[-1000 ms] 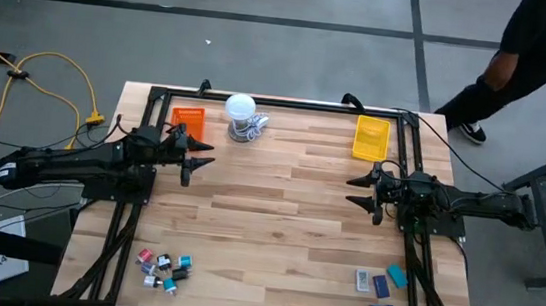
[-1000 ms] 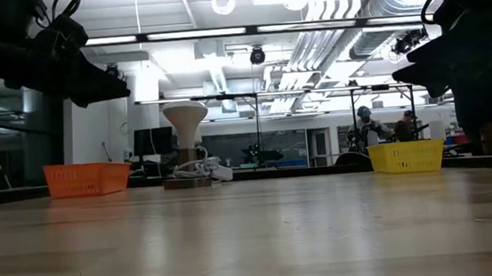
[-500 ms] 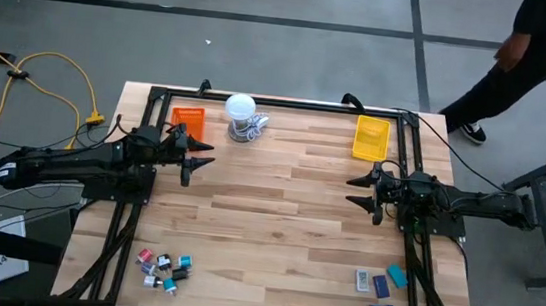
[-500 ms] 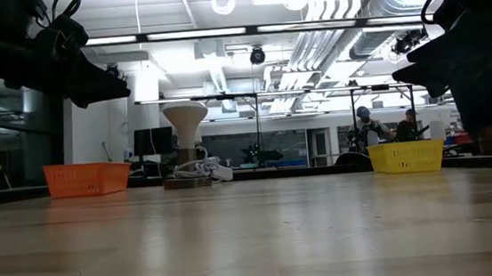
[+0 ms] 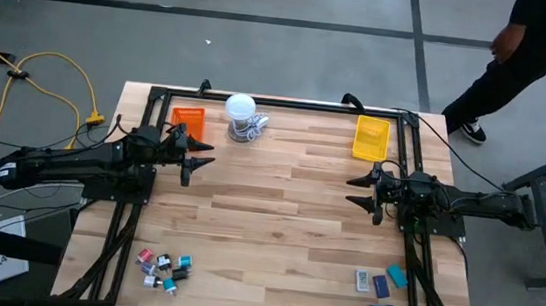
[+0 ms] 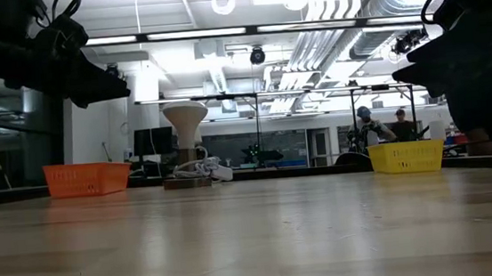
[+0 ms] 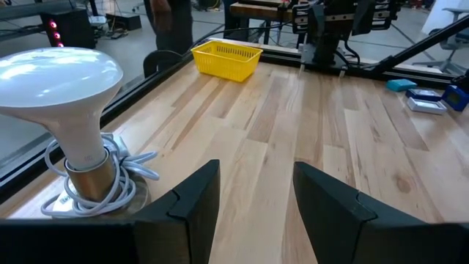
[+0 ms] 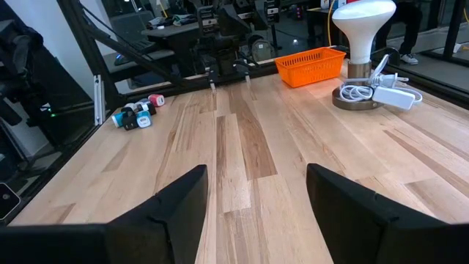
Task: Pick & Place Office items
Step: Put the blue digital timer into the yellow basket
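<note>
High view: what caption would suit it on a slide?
Two open hands, left and right, hover mid-table; small items and flat blocks wait near the front corners.

person (image 5: 534,48) — cut off at edge | office items (image 5: 163,268) — too small

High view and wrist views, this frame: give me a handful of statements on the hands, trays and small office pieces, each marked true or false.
1. Both hands are open and hold nothing. True: the left hand and the right hand hang over bare wood.
2. The yellow rectangular plastic tray already holds blue blocks. False: it looks empty.
3. The flat blue, teal and grey-white blocks lie at the near edge on the right arm's side. True.
4. The small red, black, teal and white bits sit inside the orange rectangular plastic tray. False: they lie on the wooden table, near edge, left arm's side.
5. The white round-topped lamp-like object stands between the trays. True.
</note>
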